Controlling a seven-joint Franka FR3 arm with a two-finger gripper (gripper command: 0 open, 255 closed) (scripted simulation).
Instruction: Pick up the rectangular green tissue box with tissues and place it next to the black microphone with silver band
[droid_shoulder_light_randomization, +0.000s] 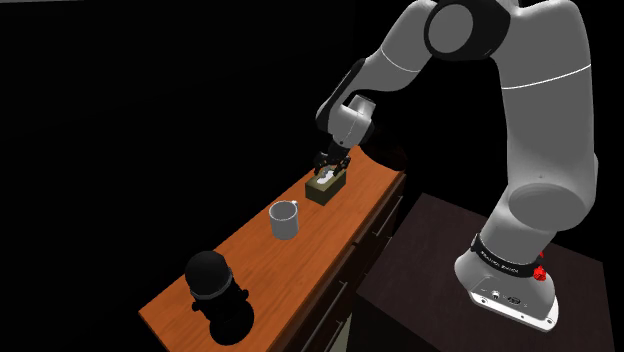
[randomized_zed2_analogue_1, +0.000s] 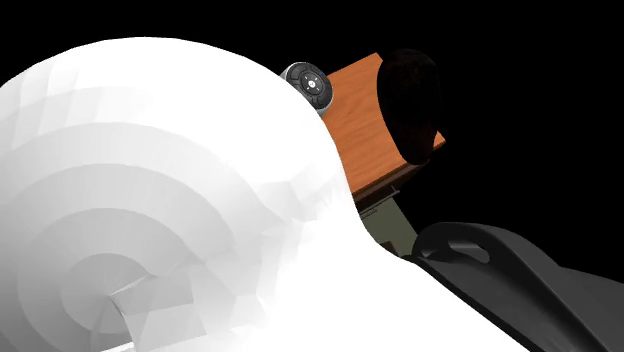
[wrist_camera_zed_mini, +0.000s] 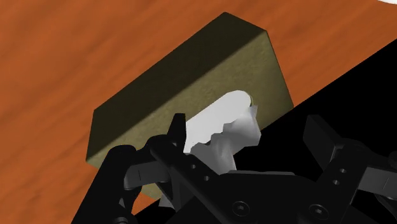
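arm (droid_shoulder_light_randomization: 545, 120): glossy white shells, thick rounded links | joints: dark grey seams between the shells | black ring (droid_shoulder_light_randomization: 505, 262) with pale marks just above the white foot | small red knob (droid_shoulder_light_randomization: 540, 272) beside that ring | gripper (droid_shoulder_light_randomization: 330, 165): all black, round screw heads (wrist_camera_zed_mini: 240, 207) on its links

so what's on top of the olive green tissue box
A white tissue pokes out of the box, open black gripper just above. Its fingers cover part of the top; the inside is hidden.

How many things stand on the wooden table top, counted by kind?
tissue box: 1
mug: 1
microphone: 1
dark rounded object: 1
Total: 4
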